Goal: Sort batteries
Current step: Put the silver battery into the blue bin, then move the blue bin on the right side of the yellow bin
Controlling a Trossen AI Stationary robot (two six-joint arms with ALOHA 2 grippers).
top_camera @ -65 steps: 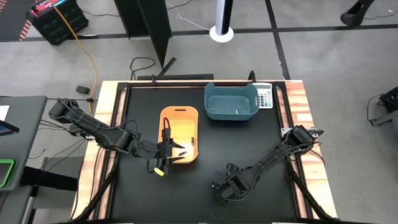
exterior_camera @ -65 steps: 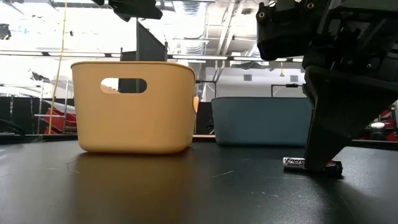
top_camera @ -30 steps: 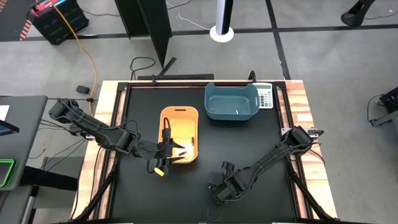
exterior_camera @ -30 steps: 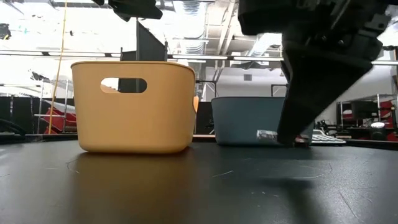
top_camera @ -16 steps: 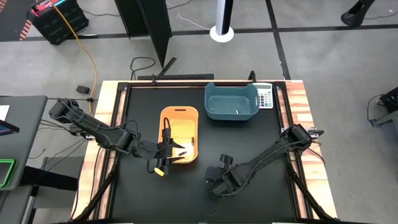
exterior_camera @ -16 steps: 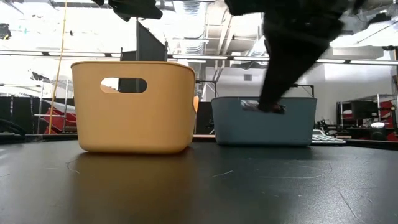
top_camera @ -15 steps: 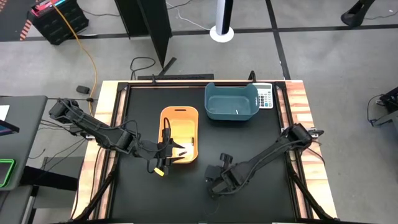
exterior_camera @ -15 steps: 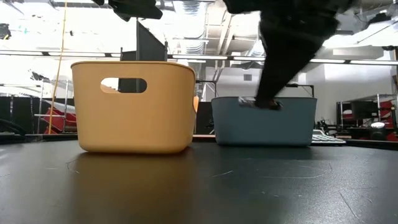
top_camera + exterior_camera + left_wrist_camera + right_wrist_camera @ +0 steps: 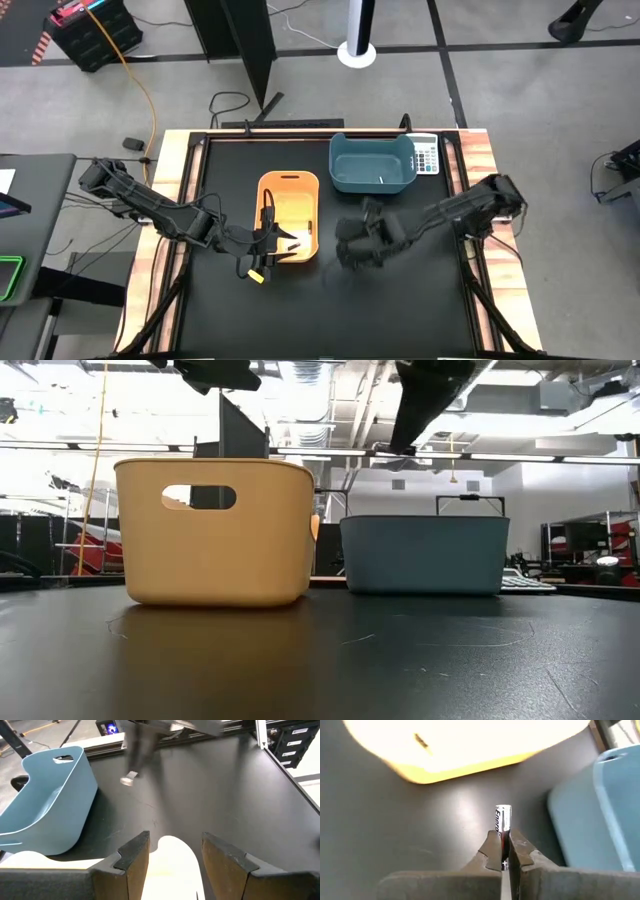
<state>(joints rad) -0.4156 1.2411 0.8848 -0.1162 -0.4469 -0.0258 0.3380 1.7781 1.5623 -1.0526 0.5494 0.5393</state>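
While the right gripper (image 9: 504, 851) hangs above the bare black table (image 9: 400, 300), its 2 fingers are clamped on 1 silvery battery (image 9: 503, 823), which sticks straight out past the fingertips along the gripper's own line. From that battery, the orange bin (image 9: 465, 745) lies ahead and the blue bin (image 9: 600, 815) off to one side, both near but neither under it yet. Seen from above, this gripper (image 9: 352, 246) sits just beside the orange bin (image 9: 289, 214) and in front of the blue bin (image 9: 372, 163), so the coming drop likely turns on which bin the pale battery belongs to; the right arm is clearly the one placed to deliver it. The left gripper (image 9: 171, 851) waits with its fingers apart over the orange bin's near end.

Only the right wrist view shows the grip and the battery's printed label. The overhead view blurs the gripper and hides the battery. The low view shows both bins' walls and only a dark part of the arm overhead.
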